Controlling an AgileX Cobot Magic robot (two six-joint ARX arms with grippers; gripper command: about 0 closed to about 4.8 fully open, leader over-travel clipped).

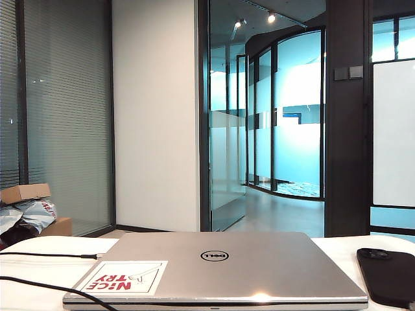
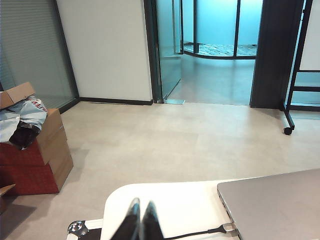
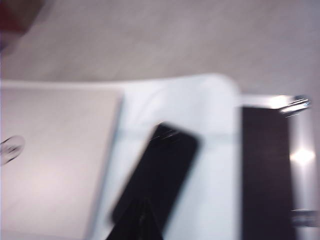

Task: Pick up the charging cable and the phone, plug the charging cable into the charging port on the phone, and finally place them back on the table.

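The phone [image 1: 389, 275] is a flat black slab lying on the white table [image 1: 39, 269] to the right of the laptop, with its camera bump at the far end. In the blurred right wrist view my right gripper [image 3: 145, 202] hangs over the near end of the phone [image 3: 165, 160]. Its fingers are shut to a point, and they hold nothing. The charging cable [image 1: 45, 254] runs in from the left, and its silvery tip [image 2: 228, 228] lies by the laptop's side. My left gripper [image 2: 143, 201] is nearly shut over the table's left corner. Neither gripper shows in the exterior view.
A shut silver Dell laptop [image 1: 217, 269] fills the table's middle. A second thin black cable [image 1: 32, 284] crosses the front left. Cardboard boxes [image 2: 35, 155] stand on the floor to the left. A black panel with metal fittings [image 3: 265, 170] lies beyond the table's right edge.
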